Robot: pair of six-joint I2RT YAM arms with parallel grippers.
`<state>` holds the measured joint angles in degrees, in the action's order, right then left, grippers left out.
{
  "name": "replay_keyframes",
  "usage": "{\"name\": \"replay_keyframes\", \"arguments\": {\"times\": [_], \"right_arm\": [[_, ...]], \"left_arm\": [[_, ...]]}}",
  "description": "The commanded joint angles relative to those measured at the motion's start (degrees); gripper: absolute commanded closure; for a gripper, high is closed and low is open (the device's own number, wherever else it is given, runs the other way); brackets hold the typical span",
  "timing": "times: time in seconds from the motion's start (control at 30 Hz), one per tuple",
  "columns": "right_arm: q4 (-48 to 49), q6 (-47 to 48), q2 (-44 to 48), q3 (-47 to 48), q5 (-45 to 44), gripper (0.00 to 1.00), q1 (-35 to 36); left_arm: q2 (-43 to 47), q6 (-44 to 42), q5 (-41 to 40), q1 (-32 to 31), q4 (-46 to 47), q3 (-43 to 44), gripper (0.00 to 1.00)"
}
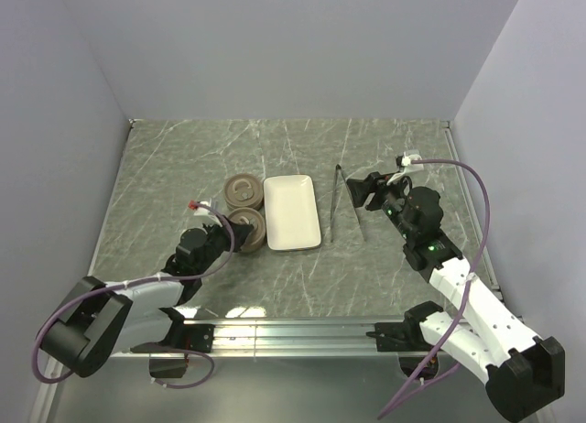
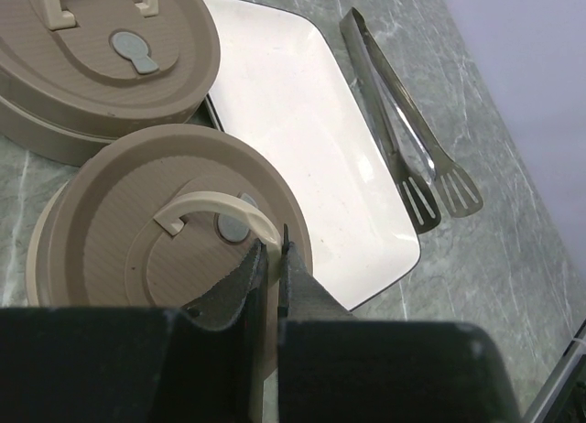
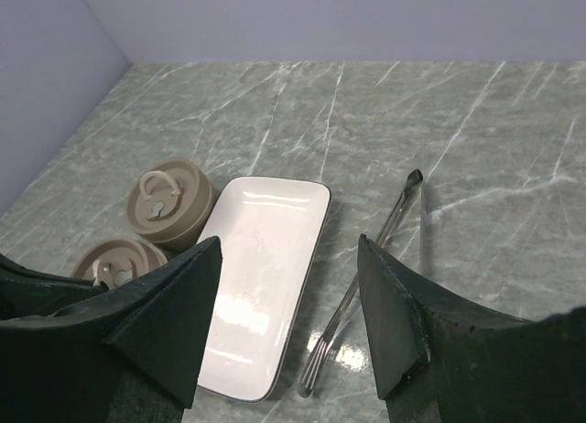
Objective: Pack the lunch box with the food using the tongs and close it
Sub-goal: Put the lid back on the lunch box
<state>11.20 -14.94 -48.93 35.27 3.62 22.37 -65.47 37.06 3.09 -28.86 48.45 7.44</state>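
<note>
Finds the lunch box [image 1: 243,187] as two lidded tins in the middle of the table [image 1: 183,167], just beside the left edge of the white tray [image 2: 302,130], tongs [image 2: 380,84] lying flat just right of that tray, no food in view; risks dragging the near tin [image 2: 101,249] up with its lid if stuck, or losing the thin lid handle [image 2: 220,201] from a pinch taken at one end and dropping the lid onto the tray. Clamps the left gripper [image 2: 272,249] tight on that handle's end, far tin [image 2: 92,66] untouched. Hangs the right gripper [image 3: 288,258] roughly half spread and empty just right of the tongs, touching nothing; could knock them askew on a skewed descent.
</note>
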Motion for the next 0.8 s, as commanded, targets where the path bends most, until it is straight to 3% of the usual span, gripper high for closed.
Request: {"name": "replay_keyframes", "arguments": {"times": [0.0, 0.4, 0.77], "right_arm": [[1.2, 0.2, 1.4, -0.3, -0.8, 0.32, 0.6], [1.1, 0.3, 1.4, -0.2, -0.9, 0.32, 0.7], [0.8, 0.4, 1.9, -0.4, -1.7, 0.32, 1.1]], "left_arm": [[-1.6, -1.0, -0.7, 0.2, 2.3, 1.5, 1.0], [-4.3, 0.1, 1.7, 2.7, 4.9, 1.5, 1.0], [-10.1, 2.1, 7.0, 5.3, 14.1, -0.6, 1.0]]}}
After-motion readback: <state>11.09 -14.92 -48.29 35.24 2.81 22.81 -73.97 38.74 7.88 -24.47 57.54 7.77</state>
